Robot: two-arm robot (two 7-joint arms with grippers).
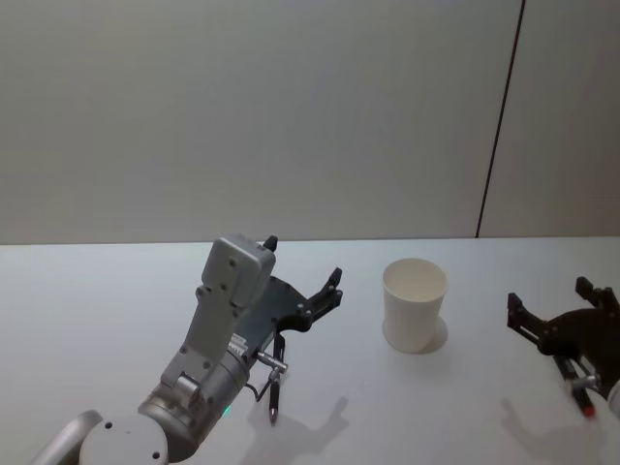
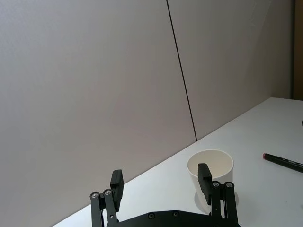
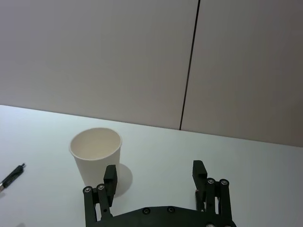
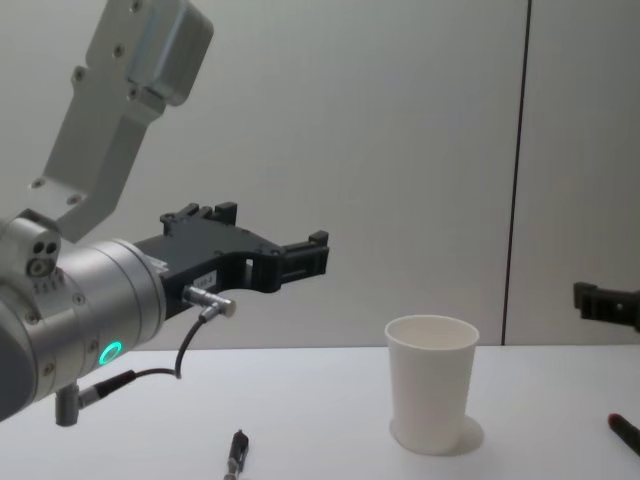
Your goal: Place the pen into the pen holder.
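The pen holder [image 1: 415,303], a white paper cup, stands upright on the white table at centre right; it is also in the chest view [image 4: 431,385]. A black pen [image 1: 275,389] lies on the table below my left arm, left of the cup. My left gripper [image 1: 302,262] hovers above it, open and holding nothing, pointing toward the cup [image 2: 210,165]. A second dark pen with a red end [image 1: 582,395] lies under my right gripper [image 1: 549,294], which is open with nothing in it to the right of the cup [image 3: 96,151].
The white table [image 1: 116,310] runs back to a plain grey wall with one dark vertical seam [image 1: 499,116]. Bare tabletop lies around the cup and on the far left.
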